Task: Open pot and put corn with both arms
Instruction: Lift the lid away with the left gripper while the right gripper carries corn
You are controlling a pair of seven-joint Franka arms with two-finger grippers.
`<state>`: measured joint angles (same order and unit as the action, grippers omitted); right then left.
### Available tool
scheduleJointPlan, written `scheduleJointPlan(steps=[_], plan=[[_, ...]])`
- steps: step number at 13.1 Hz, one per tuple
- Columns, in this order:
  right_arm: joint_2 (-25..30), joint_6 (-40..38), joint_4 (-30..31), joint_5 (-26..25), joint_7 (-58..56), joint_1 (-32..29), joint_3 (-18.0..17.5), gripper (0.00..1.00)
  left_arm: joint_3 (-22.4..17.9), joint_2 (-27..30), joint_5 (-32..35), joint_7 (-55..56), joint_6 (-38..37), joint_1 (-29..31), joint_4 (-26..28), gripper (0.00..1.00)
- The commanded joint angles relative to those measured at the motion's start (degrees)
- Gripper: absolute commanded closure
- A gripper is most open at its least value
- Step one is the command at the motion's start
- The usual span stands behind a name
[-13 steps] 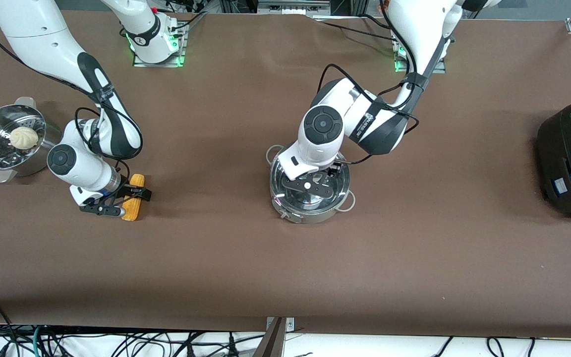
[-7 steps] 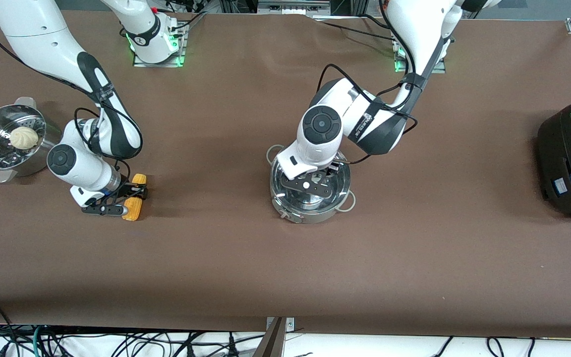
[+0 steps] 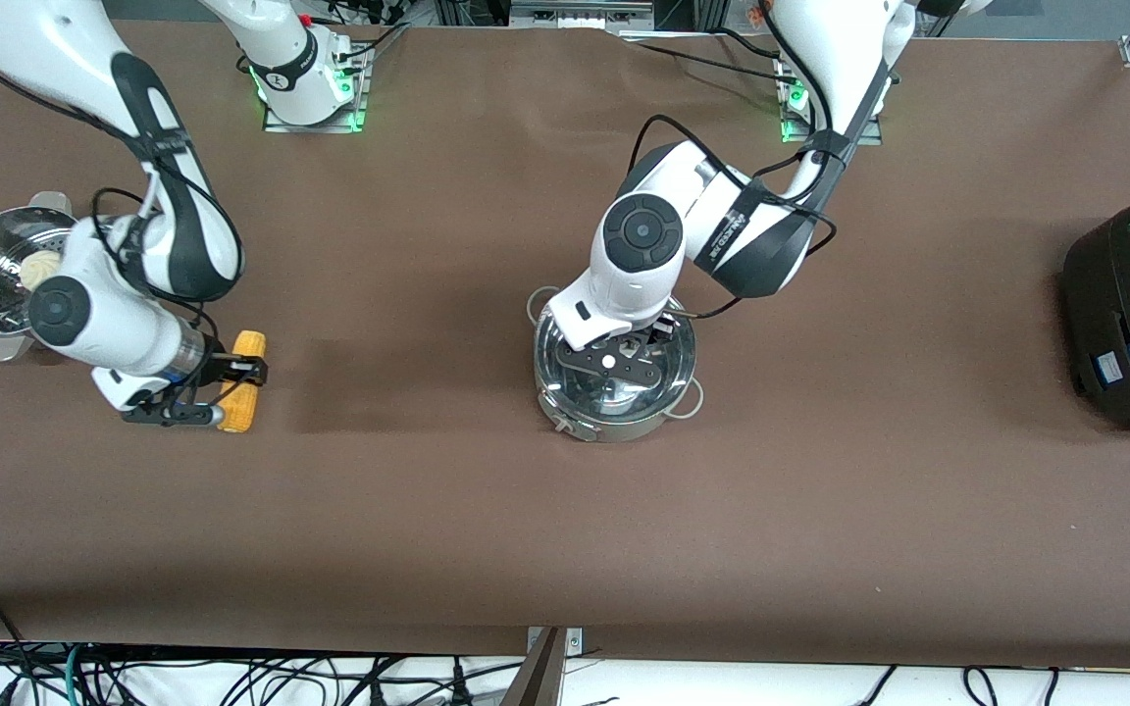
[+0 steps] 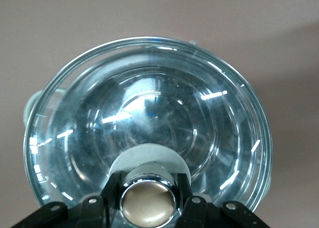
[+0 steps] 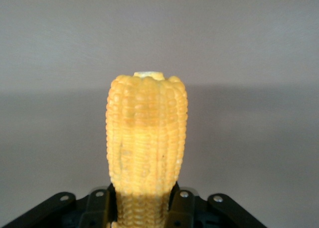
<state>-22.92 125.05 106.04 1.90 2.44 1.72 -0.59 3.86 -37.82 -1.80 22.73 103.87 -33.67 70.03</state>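
On the brown worktop (image 3: 487, 510) the steel pot (image 3: 614, 378) sits mid-table, glass lid (image 4: 149, 123) on; the left hand (image 3: 624, 358) clamps its knob (image 4: 148, 203). At its nine o'clock, the right hand (image 3: 197, 387) grips the corn cob (image 3: 239, 382). Next, I judge: lift lid clear, then carry corn over.

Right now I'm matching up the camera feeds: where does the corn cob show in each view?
Front view: the corn is in the right gripper, toward the right arm's end of the table.
Left wrist view: not in it.
Right wrist view: the corn stands up from the jaws.
Shared landmark: the brown table.
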Motion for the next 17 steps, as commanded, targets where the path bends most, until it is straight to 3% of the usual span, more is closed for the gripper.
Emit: scheduleJointPlan(steps=[1,4,6,8,10,13,17], plan=[[2.95,-7.69,-3.89,0.30,-0.77,-0.05,-0.38,1.00,-0.52,5.02,1.01,0.65,-6.90,0.70,-0.42,0.82],[6.56,-14.64,-6.97,0.30,-0.07,-0.05,-1.87,1.00,-0.52,9.16,1.36,0.57,-19.88,1.06,-0.07,0.85],[7.45,-19.82,-10.83,0.56,0.37,-0.05,-4.15,1.00,-0.61,11.71,1.45,0.30,-27.19,2.37,-0.07,0.92],[7.45,-23.17,-14.35,0.47,6.74,0.21,-7.47,1.00,-0.61,14.34,1.62,-1.27,-31.34,6.14,-0.07,0.92],[7.27,-23.54,-15.33,-0.23,15.71,1.61,-11.44,1.00,-0.61,16.72,1.71,-4.60,-32.76,11.49,0.02,0.92],[6.83,-22.84,-16.29,-0.05,23.45,8.62,-11.89,1.00,-0.61,18.57,2.76,-16.17,-33.11,20.36,0.02,0.91],[0.35,-22.75,-26.20,-0.14,34.89,18.82,-11.89,1.00,-0.61,18.40,2.85,-28.25,-32.76,29.87,0.45,0.91]])
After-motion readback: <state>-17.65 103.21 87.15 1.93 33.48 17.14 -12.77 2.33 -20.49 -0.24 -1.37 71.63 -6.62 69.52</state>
